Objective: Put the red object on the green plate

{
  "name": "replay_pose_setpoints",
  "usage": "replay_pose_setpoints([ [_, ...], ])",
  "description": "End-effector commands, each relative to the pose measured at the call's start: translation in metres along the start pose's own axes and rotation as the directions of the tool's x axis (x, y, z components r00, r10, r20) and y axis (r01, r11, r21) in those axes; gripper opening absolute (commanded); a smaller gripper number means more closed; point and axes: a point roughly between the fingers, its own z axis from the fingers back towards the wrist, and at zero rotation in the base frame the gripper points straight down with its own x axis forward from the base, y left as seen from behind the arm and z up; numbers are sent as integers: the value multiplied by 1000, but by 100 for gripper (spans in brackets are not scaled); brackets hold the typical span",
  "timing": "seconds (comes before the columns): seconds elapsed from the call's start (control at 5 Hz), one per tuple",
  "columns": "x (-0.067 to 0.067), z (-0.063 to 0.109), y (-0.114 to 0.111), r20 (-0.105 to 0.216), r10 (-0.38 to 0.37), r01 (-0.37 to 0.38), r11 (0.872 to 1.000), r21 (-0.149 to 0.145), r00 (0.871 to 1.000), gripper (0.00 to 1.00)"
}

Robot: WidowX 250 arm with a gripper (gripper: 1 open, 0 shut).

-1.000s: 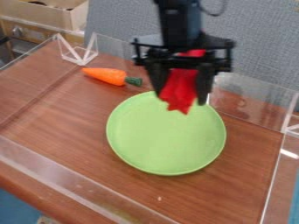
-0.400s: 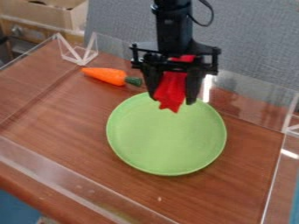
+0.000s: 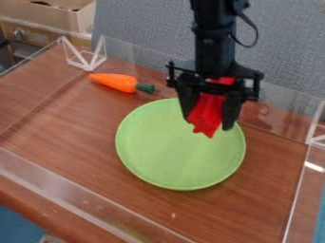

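I have the gripper clamped on the red cloth, jaws closed against its upper end, and it points straight down. The cloth hangs from the fingers with its long axis close to vertical, its lower tip tilted a little toward seven o'clock. That lower tip sits over the plate, above the plate's two o'clock sector, a little off the centre and well inside the rim. I cannot tell from this single view whether the tip already touches the green surface or hangs just above it; I judge it close.

What my next move turns on: the cloth hangs limp, and the plate's open middle lies toward eight o'clock from the hand. If I let go here, I expect the cloth to fold over, and a fall toward two o'clock could carry part of it towards the rim. Nudging toward the centre before opening looks safer to me.

The carrot lies at ten o'clock from the plate, well apart, out of the way.
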Motion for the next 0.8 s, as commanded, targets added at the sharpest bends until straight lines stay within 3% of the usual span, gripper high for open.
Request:
replay_pose_setpoints([
  [0.0,4,6,5,20,-46,46,999,-8,999,0],
  [0.2,6,6,17,7,-67,67,998,-10,998,0],
  [0.6,12,-14,15,-7,-106,106,994,-22,994,0],
])
